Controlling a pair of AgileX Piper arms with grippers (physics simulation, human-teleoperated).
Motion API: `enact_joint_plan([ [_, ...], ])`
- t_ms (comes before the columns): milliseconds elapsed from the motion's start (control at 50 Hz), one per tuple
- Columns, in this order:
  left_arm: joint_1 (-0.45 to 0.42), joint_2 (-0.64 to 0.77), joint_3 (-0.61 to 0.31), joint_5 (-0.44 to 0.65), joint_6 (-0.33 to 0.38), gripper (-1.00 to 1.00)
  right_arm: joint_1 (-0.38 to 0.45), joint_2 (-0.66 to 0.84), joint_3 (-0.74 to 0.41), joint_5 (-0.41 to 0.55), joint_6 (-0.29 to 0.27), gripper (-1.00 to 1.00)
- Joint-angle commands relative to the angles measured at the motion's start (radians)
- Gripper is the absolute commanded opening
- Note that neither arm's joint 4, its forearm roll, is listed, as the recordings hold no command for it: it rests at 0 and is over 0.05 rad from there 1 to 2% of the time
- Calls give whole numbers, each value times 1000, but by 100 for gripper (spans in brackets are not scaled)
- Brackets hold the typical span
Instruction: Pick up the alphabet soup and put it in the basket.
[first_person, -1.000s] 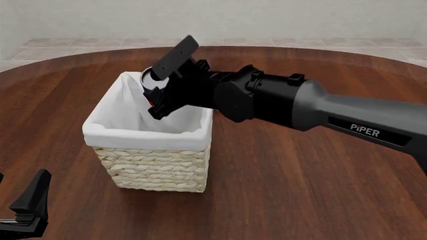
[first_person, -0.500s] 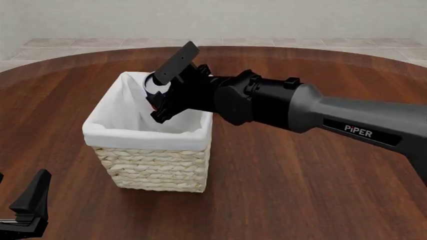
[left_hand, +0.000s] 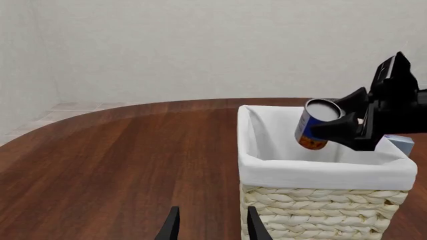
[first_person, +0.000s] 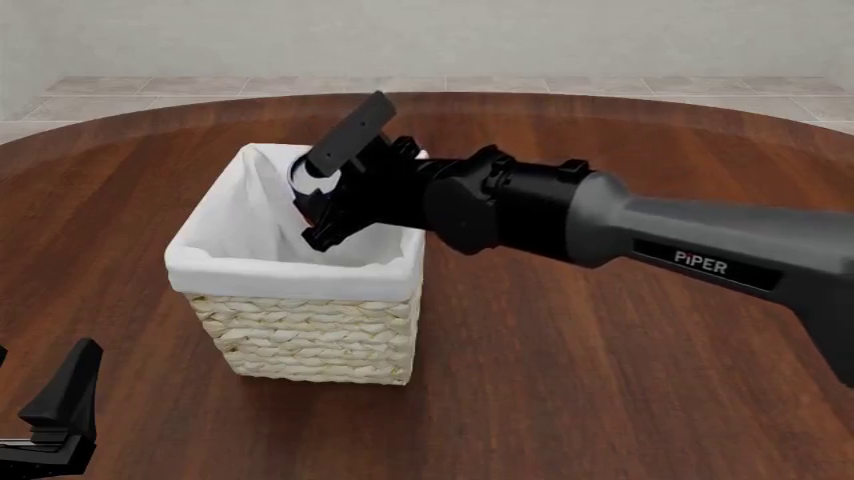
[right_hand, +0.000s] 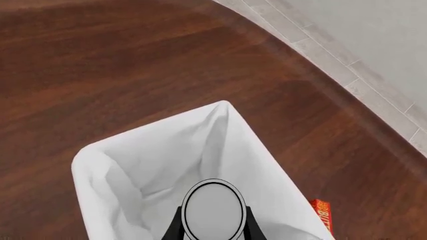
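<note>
The alphabet soup (left_hand: 316, 125), a small can with a blue label, an orange-red band and a pale top, hangs tilted over the open mouth of the basket (left_hand: 320, 172). My right gripper (first_person: 320, 190) is shut on it, one finger on each side. In the front view only the can's pale top (first_person: 310, 176) shows between the black fingers, above the back part of the basket (first_person: 287, 268). The right wrist view looks straight down on the can's lid (right_hand: 213, 210), with the white lining (right_hand: 153, 160) beneath. My left gripper (first_person: 60, 410) stands open and empty at the near left, away from the basket.
A small red-orange box (right_hand: 322, 214) lies on the table just beyond the basket. A corner of a blue-and-white box (left_hand: 399, 144) shows behind the basket's far rim. Brown wooden table (first_person: 601, 380) stretches all around.
My right arm has shifted slightly down with the can, bringing it a little closer to the basket's opening. The left arm has not moved.
</note>
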Motion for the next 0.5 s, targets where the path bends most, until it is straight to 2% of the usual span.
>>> enact_joint_plan([
  [20, 0, 0, 0, 0, 0, 100, 3, 5, -6, -7, 23, -100],
  [500, 0, 0, 0, 0, 0, 100, 0, 35, -16, -10, 32, -100],
])
